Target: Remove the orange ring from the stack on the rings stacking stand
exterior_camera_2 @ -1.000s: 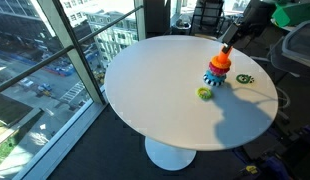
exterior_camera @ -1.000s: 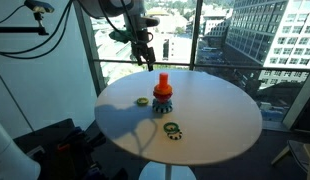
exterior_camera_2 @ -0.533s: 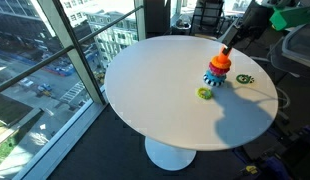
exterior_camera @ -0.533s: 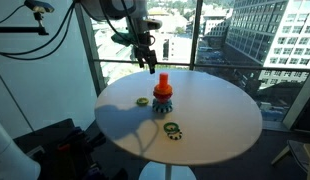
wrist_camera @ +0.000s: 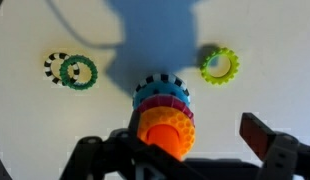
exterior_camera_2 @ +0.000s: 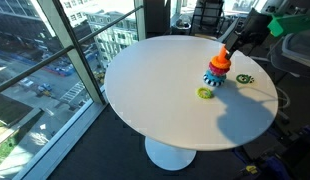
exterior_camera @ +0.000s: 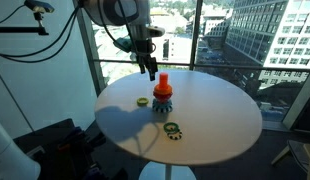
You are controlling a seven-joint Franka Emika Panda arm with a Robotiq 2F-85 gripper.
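Note:
The orange ring [exterior_camera: 162,81] tops the stack [exterior_camera: 162,97] on the rings stacking stand, near the middle of the round white table in both exterior views [exterior_camera_2: 221,58]. My gripper [exterior_camera: 150,68] hangs open and empty just above and beside the stack, and it also shows in an exterior view [exterior_camera_2: 232,45]. In the wrist view the orange ring [wrist_camera: 165,128] lies between my open fingers [wrist_camera: 175,150], over a reddish ring and a teal-blue ring [wrist_camera: 160,96]. The orange peg top shows in the ring's centre.
A yellow-green ring [exterior_camera: 142,101] [wrist_camera: 220,65] and a dark green ring overlapping a black-and-white striped ring lie loose on the table [exterior_camera: 215,120] either side of the stack. Floor-to-ceiling windows stand behind the table.
My gripper has come down and moved closer to the stack. The rings have not moved.

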